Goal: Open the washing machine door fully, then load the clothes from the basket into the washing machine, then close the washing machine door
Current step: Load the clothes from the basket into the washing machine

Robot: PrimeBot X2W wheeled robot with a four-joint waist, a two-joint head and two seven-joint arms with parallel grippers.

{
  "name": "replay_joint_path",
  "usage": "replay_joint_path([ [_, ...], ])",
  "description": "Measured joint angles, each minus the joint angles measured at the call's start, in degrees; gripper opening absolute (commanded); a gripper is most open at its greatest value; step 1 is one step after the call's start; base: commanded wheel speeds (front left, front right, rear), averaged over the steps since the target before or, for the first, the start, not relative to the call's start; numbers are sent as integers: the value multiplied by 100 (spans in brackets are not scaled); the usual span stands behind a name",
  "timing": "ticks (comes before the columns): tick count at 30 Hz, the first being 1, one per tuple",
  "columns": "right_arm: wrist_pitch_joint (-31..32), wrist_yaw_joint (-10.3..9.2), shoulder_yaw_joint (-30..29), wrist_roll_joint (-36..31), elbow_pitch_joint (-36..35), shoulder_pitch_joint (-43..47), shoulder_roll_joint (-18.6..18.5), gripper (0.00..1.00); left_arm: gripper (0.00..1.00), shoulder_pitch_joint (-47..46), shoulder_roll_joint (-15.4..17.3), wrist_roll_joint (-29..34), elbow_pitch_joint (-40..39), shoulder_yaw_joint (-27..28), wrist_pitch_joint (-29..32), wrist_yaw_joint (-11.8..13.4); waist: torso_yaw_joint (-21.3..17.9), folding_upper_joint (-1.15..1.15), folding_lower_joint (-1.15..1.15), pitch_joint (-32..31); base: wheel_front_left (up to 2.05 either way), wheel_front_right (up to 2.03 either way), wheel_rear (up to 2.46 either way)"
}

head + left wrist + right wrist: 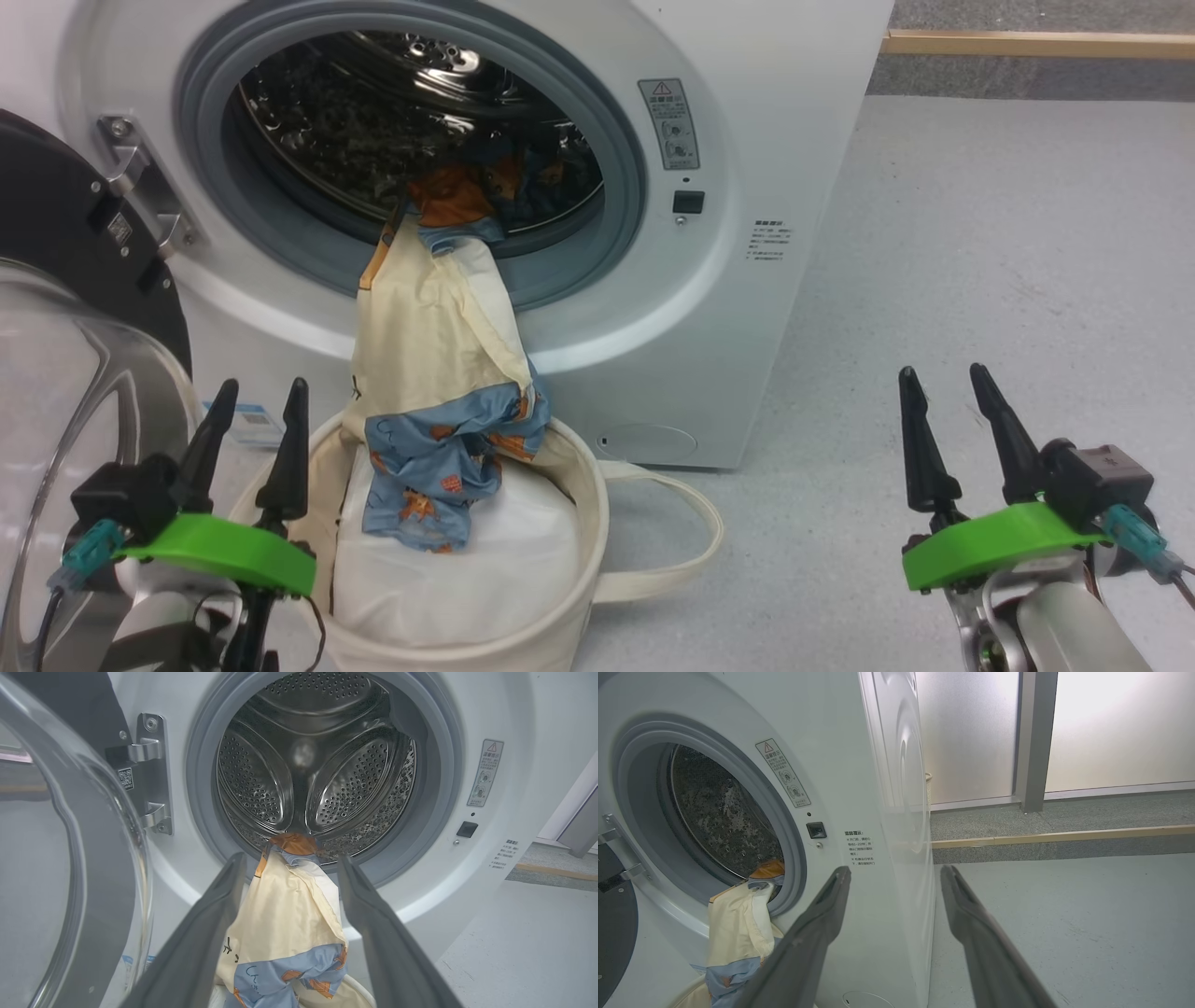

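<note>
Cream, blue and orange soft clothes (439, 345) hang from perforated steel drum (373, 121) over grey rubber gasket (616, 187) into round canvas basket (594, 523), near white washing machine (794, 140). Spread wide, empty: left pincer (263, 385), right pincer (939, 370).

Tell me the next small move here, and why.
Probably bring the open left gripper forward to grasp the clothes: they hang half out of the drum, over the gasket into the basket, and would likely block the door closing.
</note>
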Motion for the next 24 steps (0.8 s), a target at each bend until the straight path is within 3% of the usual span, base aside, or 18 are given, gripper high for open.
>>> replay_joint_path([
  [24, 0, 1, 33, 0, 20, -13, 1, 100, 100, -2, -34, 16, -22, 7, 0, 0, -22, 0, 0, 73, 0, 0, 0],
])
